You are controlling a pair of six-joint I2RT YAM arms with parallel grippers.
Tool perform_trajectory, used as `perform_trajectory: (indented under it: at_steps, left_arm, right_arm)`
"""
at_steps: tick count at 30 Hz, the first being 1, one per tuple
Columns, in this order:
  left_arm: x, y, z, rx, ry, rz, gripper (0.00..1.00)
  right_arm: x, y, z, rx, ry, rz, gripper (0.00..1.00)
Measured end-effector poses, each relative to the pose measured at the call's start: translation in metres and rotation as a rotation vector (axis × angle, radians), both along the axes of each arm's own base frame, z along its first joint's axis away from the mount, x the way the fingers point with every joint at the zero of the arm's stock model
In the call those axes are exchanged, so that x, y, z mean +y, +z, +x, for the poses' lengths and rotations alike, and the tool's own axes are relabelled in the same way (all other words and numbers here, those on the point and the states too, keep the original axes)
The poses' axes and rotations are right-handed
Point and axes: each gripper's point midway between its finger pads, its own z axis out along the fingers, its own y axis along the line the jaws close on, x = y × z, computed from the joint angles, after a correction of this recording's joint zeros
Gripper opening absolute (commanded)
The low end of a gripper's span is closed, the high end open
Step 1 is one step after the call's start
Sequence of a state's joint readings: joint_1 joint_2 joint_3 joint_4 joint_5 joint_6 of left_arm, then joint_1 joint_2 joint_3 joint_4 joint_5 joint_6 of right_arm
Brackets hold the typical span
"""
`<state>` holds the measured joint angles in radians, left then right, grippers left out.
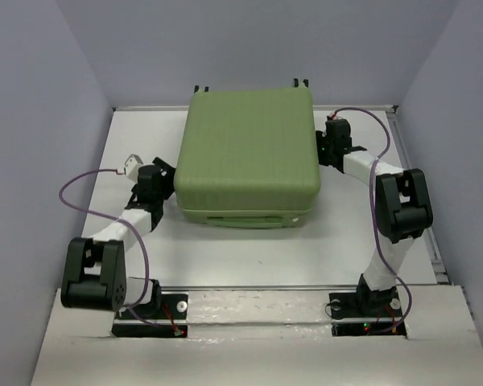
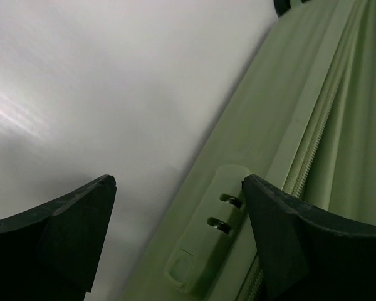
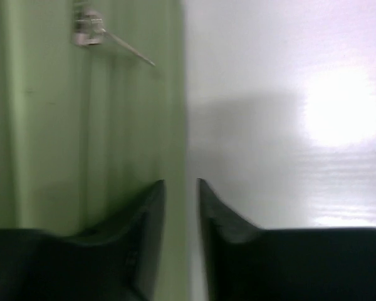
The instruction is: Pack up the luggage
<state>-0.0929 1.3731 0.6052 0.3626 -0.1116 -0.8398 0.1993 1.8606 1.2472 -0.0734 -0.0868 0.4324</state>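
Note:
The luggage (image 1: 249, 157), a light olive-green ribbed hard-shell suitcase, lies closed and flat in the middle of the white table (image 1: 225, 257). My left gripper (image 1: 165, 171) is open beside its left side. In the left wrist view the open gripper (image 2: 178, 182) frames the suitcase's green lock block (image 2: 203, 251) and zipper line (image 2: 313, 132). My right gripper (image 1: 328, 151) is at the suitcase's right side. In the right wrist view it (image 3: 182, 182) is nearly shut, with nothing visible between the fingers, right at the shell's edge (image 3: 113, 125). A metal zipper pull (image 3: 88, 31) shows farther along.
The suitcase's small black wheels (image 1: 200, 88) stick out at its far edge near the back wall. Pale walls close in on the left, back and right. A metal rail (image 1: 419, 201) runs along the table's right edge. Bare table lies in front of the suitcase.

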Motion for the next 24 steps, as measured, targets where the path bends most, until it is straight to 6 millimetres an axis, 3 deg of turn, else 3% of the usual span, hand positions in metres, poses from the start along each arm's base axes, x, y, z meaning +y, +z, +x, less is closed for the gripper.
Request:
perform_trajectory:
  at_steps: [2, 6, 9, 12, 14, 16, 19, 21, 22, 24]
  left_arm:
    - [-0.006, 0.001, -0.022, -0.014, -0.003, 0.017, 0.95]
    - [-0.026, 0.002, -0.069, -0.042, -0.057, 0.046, 0.95]
    - [-0.043, 0.003, -0.095, -0.067, -0.101, 0.073, 0.96]
    - [-0.051, 0.004, -0.114, -0.061, -0.142, 0.106, 0.99]
    - [-0.047, 0.004, -0.121, -0.046, -0.145, 0.146, 0.99]
    - [-0.044, 0.01, -0.125, -0.013, -0.166, 0.197, 0.99]
    - [-0.046, 0.032, -0.124, -0.008, -0.204, 0.236, 0.99]
    - [-0.051, 0.059, -0.119, -0.046, -0.238, 0.245, 0.99]
    - [-0.053, 0.078, -0.113, -0.085, -0.238, 0.228, 0.99]
    - [-0.052, 0.114, -0.104, -0.163, -0.227, 0.215, 0.99]
  right_arm:
    - [-0.004, -0.001, 0.006, -0.001, 0.004, -0.014, 0.59]
    - [-0.017, -0.001, 0.02, 0.018, -0.012, -0.054, 0.7]
    - [-0.021, 0.002, 0.038, 0.012, -0.011, -0.088, 0.84]
    - [-0.023, 0.006, 0.048, 0.004, -0.02, -0.109, 0.89]
    - [-0.024, 0.01, 0.052, 0.009, -0.016, -0.117, 0.89]
    - [-0.023, 0.014, 0.052, 0.018, -0.001, -0.118, 0.84]
    - [-0.023, 0.013, 0.047, 0.045, 0.024, -0.094, 0.66]
    - [-0.027, 0.012, 0.044, 0.071, 0.029, -0.044, 0.43]
    - [-0.03, 0.014, 0.044, 0.072, 0.03, -0.023, 0.43]
    - [-0.028, 0.036, 0.038, 0.066, 0.056, 0.072, 0.56]
